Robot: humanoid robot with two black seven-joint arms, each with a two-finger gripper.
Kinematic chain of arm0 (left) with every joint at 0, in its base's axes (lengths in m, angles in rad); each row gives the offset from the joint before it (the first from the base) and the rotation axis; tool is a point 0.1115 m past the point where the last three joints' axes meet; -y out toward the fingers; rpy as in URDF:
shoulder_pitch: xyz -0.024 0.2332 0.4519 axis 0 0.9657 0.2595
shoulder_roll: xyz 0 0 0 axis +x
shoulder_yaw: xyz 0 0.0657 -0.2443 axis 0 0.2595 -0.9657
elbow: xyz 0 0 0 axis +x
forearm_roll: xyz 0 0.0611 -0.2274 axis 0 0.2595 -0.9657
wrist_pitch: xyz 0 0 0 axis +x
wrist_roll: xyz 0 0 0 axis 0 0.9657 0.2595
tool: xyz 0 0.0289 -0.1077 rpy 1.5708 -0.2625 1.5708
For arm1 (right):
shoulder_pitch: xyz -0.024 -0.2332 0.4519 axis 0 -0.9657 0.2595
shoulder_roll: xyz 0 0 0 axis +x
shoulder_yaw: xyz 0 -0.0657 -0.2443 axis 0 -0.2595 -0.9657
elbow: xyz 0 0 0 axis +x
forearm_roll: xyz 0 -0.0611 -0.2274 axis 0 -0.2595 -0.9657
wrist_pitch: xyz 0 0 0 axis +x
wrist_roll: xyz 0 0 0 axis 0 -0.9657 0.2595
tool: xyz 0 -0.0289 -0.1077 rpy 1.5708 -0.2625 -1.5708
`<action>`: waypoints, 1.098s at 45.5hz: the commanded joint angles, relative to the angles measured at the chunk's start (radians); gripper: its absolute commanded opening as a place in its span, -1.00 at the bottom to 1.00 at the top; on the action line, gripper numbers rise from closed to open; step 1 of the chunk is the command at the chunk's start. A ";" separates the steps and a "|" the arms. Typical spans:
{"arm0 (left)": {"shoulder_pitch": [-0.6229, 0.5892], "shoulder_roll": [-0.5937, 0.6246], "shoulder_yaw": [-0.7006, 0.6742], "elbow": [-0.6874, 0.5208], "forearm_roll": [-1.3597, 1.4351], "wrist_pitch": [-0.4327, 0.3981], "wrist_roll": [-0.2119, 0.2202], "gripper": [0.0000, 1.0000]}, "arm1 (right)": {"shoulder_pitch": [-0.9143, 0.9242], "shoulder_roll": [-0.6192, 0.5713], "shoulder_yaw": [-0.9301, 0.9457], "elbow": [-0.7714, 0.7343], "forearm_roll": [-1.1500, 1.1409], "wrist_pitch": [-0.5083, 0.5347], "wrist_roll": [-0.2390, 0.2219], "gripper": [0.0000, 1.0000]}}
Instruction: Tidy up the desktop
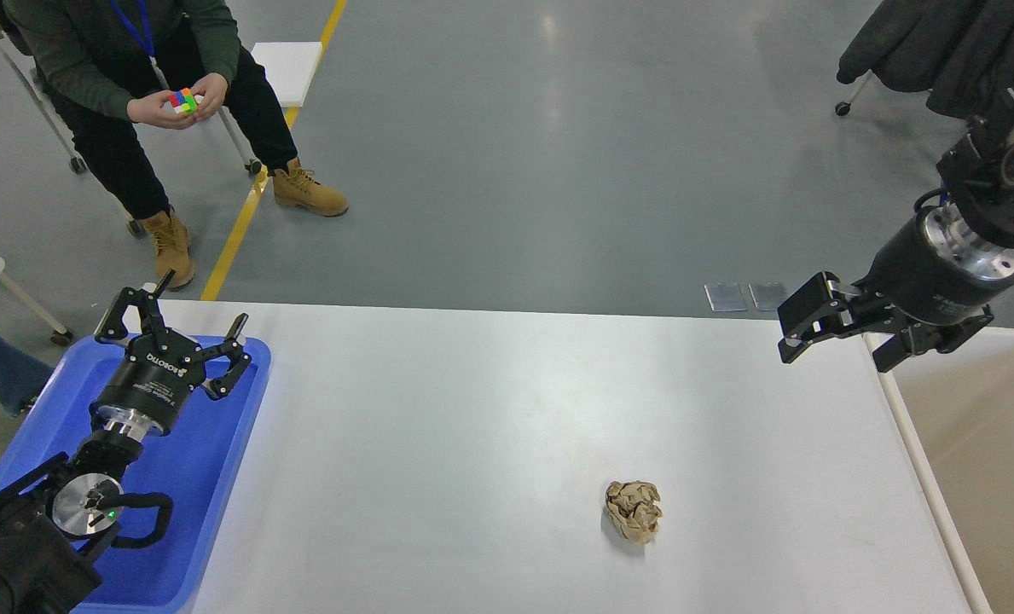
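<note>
The white desktop [489,409] fills the lower middle of the head view. A crumpled ball of brown paper [634,511] lies on it, right of centre near the front. My left gripper [200,309] hangs open and empty over the far end of the blue tray [208,477], well left of the paper. My right gripper [835,345] is open and empty above the desktop's far right edge, beside the beige bin [984,443], well behind the paper ball.
A seated person [157,94] holding a colourful cube is beyond the table's far left corner. A yellow floor line [259,188] runs past them. Dark coats [941,43] hang at the far right. Two small grey plates [745,296] lie on the floor behind the table.
</note>
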 commanded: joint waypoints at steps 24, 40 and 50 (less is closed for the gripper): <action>0.000 0.000 0.003 0.000 0.002 0.000 0.000 0.98 | -0.013 0.000 0.006 -0.003 -0.002 -0.006 0.000 1.00; 0.000 0.000 0.003 0.000 0.002 0.000 0.000 0.98 | -0.024 -0.006 0.001 -0.038 -0.002 -0.006 0.000 1.00; 0.000 0.000 0.003 0.000 0.002 0.000 0.000 0.98 | -0.050 -0.022 0.003 -0.049 -0.002 -0.006 0.000 1.00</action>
